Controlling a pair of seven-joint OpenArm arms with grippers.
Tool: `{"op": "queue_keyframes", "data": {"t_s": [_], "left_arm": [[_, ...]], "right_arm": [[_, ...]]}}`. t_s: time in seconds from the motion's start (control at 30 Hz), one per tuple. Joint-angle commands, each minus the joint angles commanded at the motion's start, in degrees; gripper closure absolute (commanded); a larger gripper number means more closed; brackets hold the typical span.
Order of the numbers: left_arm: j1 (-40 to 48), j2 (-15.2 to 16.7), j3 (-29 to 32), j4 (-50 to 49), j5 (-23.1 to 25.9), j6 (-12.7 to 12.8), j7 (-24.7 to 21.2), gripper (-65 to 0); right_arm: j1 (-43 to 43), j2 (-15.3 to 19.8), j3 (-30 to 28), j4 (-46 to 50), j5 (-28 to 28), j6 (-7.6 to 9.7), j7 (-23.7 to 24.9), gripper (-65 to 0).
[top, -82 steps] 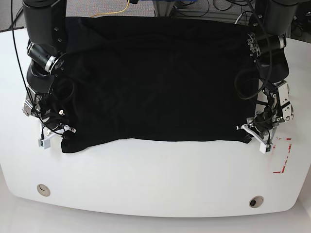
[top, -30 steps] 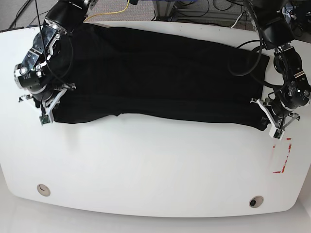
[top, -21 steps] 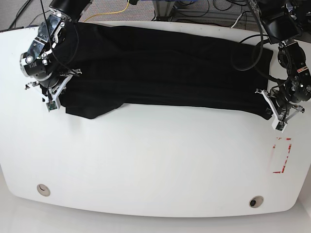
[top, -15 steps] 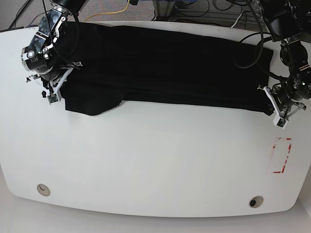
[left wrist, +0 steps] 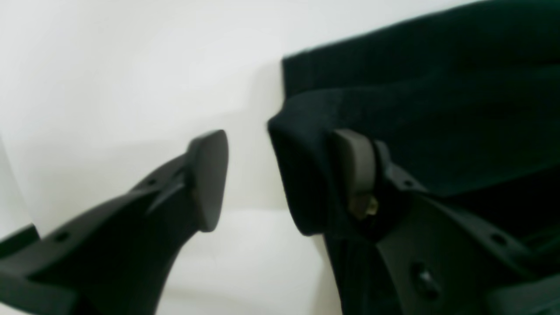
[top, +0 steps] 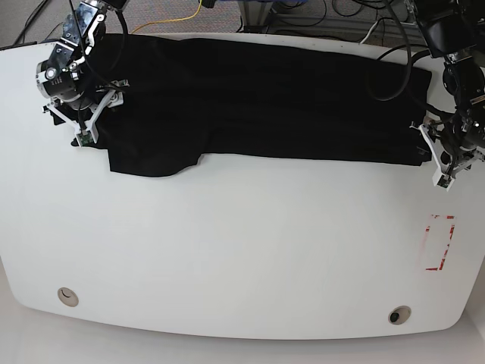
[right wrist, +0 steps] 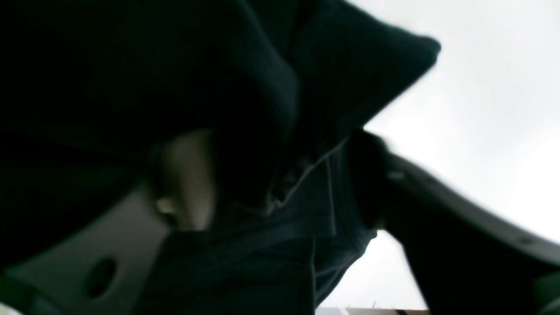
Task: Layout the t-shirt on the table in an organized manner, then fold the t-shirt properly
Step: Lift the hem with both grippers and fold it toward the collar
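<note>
Your shirt (top: 273, 98) lies folded across the table's (top: 250, 250) far part, a flap hanging nearer at left. Your left gripper (left wrist: 280, 175) is spread at its right corner, your right (right wrist: 284, 179) spread around bunched cloth; you cannot tell if either grips.

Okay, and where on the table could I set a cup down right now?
The widest bare patch of the table runs from the black t-shirt's near edge down to the curved edge, between the two round grommets. A narrower strip borders the red marking. It's crowded at both ends of the shirt, where the arms reach in.
</note>
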Motion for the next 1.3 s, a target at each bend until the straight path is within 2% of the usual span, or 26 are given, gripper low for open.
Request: {"op": "queue_keyframes", "data": {"t_s": [0.17,0.4,0.63,1.0,1.3], "left_arm": [[0.4,-0.4,0.0,0.0,0.0,0.0,0.0,-36.3],[0.4,-3.3,0.0,1.2,-0.2,0.0,0.0,-36.3],[0.4,-4.7,-0.4,8.6,-0.4,0.0,0.3,-36.4],[0.4,-4.5,-0.5,16.9,-0.4,0.0,10.3,-36.1],[7.1,-4.5,-9.8,19.7,-0.4,0.0,13.4,-36.0]], "right_arm": [[-0.8,-0.6,3.2,2.6,0.0,0.0,0.0,-52.5],[-0.2,-1.1,5.1,3.2,0.0,0.0,0.0,-52.5],[3.4,-0.8,5.6,3.2,5.7,0.0,0.0,-52.5],[9.2,-0.7,5.5,3.2,5.4,0.0,0.0,-52.5],[9.1,-0.8,5.3,3.1,6.2,0.0,0.0,-52.5]]}}
